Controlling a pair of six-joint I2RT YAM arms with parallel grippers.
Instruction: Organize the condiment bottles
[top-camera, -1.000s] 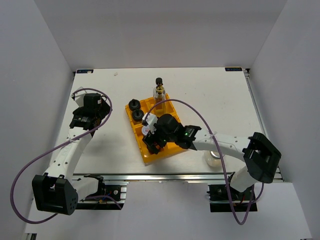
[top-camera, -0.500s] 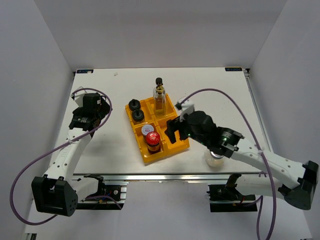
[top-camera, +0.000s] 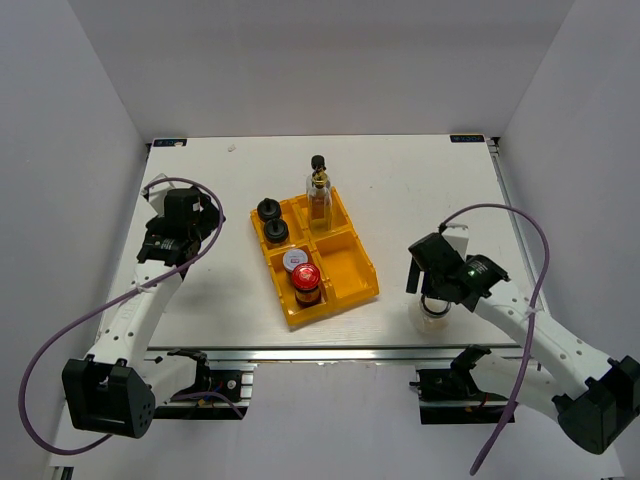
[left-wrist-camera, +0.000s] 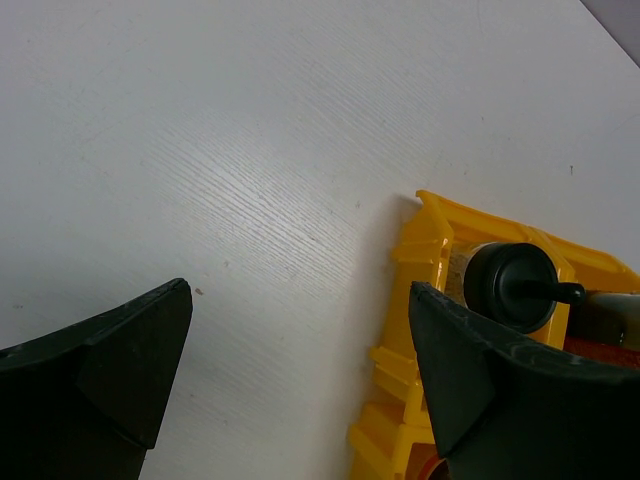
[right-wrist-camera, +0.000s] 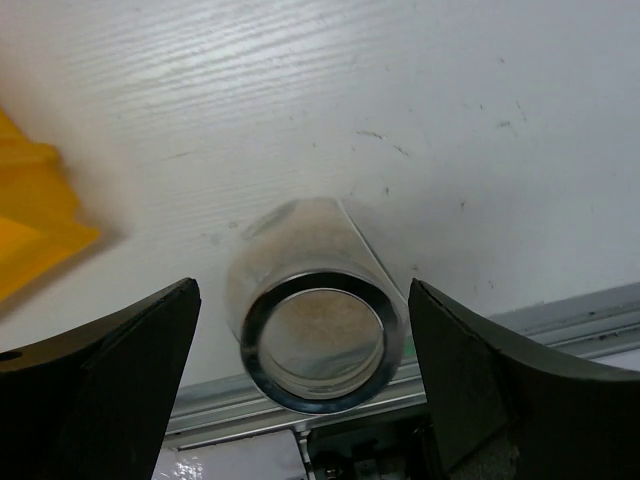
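Note:
The yellow tray (top-camera: 365, 290) holds two black-lidded jars (top-camera: 267, 209) (top-camera: 275, 231), a white-lidded jar (top-camera: 294, 259), a red-lidded jar (top-camera: 306, 279) and a tall clear gold-necked bottle (top-camera: 320, 200). A black cap (top-camera: 317, 162) sits on top of that bottle. The silver-lidded jar (top-camera: 432, 318) (right-wrist-camera: 316, 340) stands alone near the table's front edge. My right gripper (top-camera: 428, 292) (right-wrist-camera: 301, 287) hovers over it, open, one finger on each side and apart from it. My left gripper (top-camera: 168, 238) (left-wrist-camera: 298, 287) is open over bare table left of the tray (left-wrist-camera: 415, 300), beside a black-lidded jar (left-wrist-camera: 510, 285).
The tray's front-right compartment (top-camera: 345, 268) has nothing in it. The metal rail of the table's front edge (right-wrist-camera: 520, 320) runs right beside the silver-lidded jar. White walls enclose the table at left, right and back.
My right arm has swung from over the tray's front-left compartment out to the right, ending above the silver-lidded jar. The red-lidded jar now shows uncovered in the tray. The left arm stayed put.

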